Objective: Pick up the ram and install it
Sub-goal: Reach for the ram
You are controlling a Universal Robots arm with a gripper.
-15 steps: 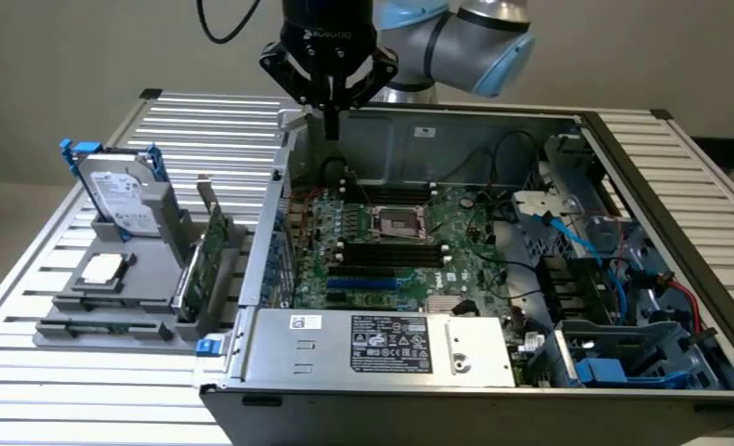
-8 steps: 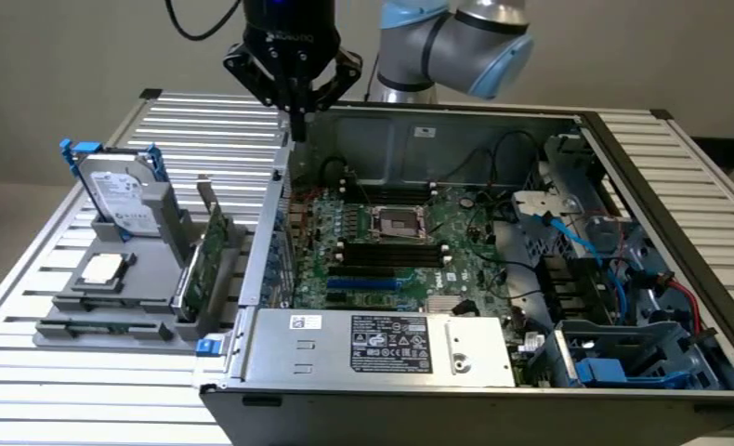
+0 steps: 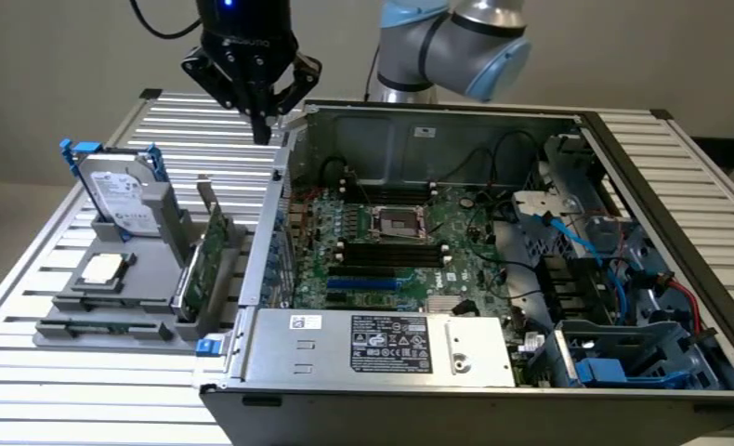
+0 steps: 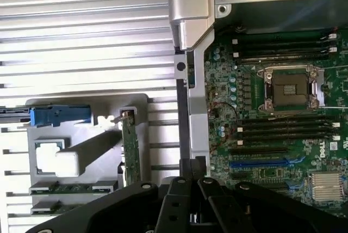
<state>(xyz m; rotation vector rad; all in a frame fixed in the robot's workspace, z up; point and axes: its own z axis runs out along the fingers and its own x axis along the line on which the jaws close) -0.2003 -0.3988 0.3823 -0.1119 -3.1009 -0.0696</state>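
The ram [image 3: 100, 326] is a long thin dark green stick lying flat in the front groove of a grey holder [image 3: 144, 279] on the exterior view's left; in the wrist view the ram [image 4: 70, 188] shows between small end clips. My gripper [image 3: 262, 130] hangs high over the table beside the open computer case's back corner, well away from the stick. Its fingers are shut with nothing between them, and the gripper [image 4: 190, 170] shows closed in the wrist view too. Black memory slots [image 3: 392, 251] lie on the motherboard beside the processor socket [image 4: 291, 89].
The grey holder also carries an upright hard drive [image 3: 125, 195] with blue rails, a processor chip [image 3: 104, 269] and a standing green expansion card [image 3: 200, 260]. The open case [image 3: 466, 353] fills the middle, with its power supply at the front and cables on the right. A slatted metal table [image 3: 45, 390] lies underneath.
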